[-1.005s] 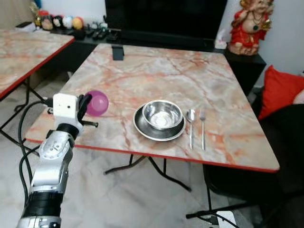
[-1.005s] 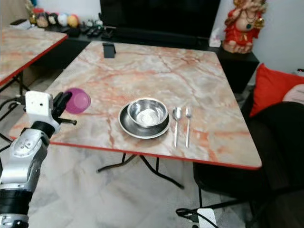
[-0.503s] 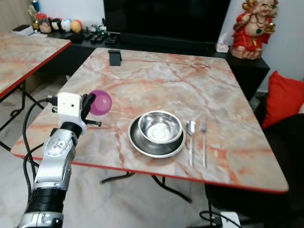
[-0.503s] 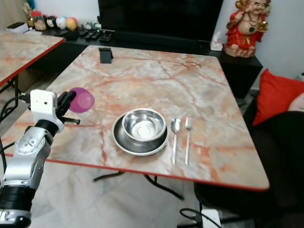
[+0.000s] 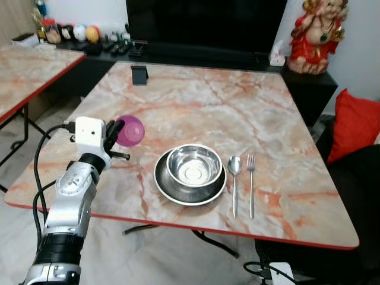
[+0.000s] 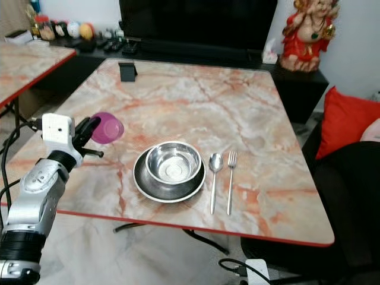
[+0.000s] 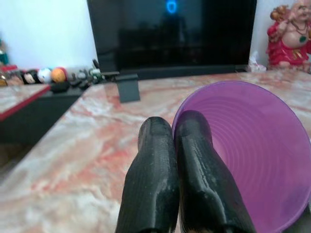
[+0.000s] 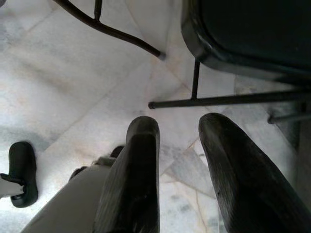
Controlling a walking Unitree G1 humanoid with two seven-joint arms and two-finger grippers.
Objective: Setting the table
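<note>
Left gripper clamped on purple cup above table near edge, seemingly clear of plate, right gripper parted.

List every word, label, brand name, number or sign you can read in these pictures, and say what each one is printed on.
No text can be read.
The purple cup, steel bowl, plate, spoon and fork show no lettering.
The small black stand on the table shows none either.
</note>
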